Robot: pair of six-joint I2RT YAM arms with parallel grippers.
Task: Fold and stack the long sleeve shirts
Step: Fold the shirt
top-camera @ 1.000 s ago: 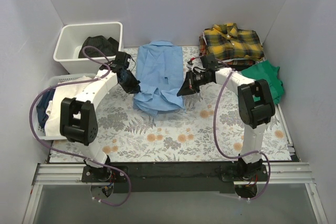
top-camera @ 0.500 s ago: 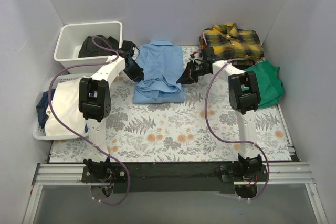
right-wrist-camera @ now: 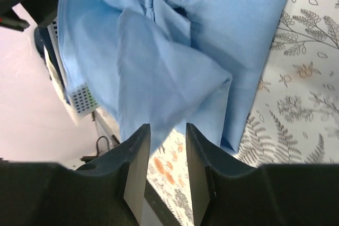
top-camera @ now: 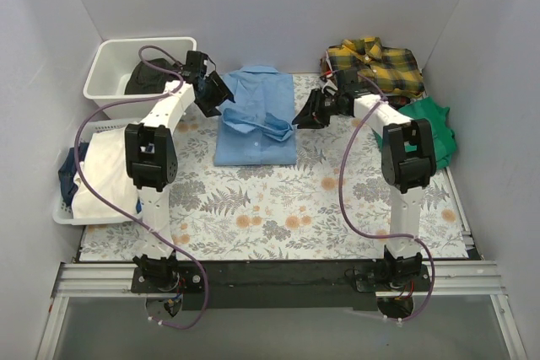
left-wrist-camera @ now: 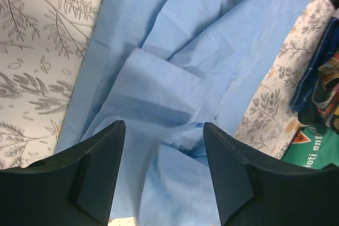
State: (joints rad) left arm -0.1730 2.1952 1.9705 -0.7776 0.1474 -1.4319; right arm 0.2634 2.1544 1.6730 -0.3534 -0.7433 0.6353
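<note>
1. The left arm [top-camera: 152,153] is standing tall off its base and reaching way out to the far side of the desk [top-camera: 278,208], with the wrist tipping down and to the right. The left claw [top-camera: 215,97] is hovering at the top-left shoulder of the light blue shirt [top-camera: 253,132], right next to the white bin [top-camera: 105,61] with the black garment [top-camera: 150,76] in it.
2. In the left wrist view its fingers [left-wrist-camera: 95,173] are sitting spread wide. Nothing is pinched, there's just blue cloth lying underneath.
3. The right arm [top-camera: 408,153] is pretty much mirroring that. It's rising upright off the base, with the forearm stretching far and then leftward. The right claw [top-camera: 301,117] is pointing at the shirt's right edge.
4. Its fingers [right-wrist-camera: 135,168] are standing apart too, with a narrower gap. A loose blue fold is showing through the gap, and it isn't getting squeezed.
5. The blue shirt is lying at the far middle of the desk between the two claws. It's folded to a rough rectangle with a rumpled flap on top.
6. The yellow-and-black plaid shirt [top-camera: 374,65] is sitting folded in the far right corner, with a green T-shirt [top-camera: 430,132] just beside it.
7. Writing: the left wrist view is catching a corner of the green tee with white lettering. It's cut off at the edge, so I can't read a whole word.
</note>
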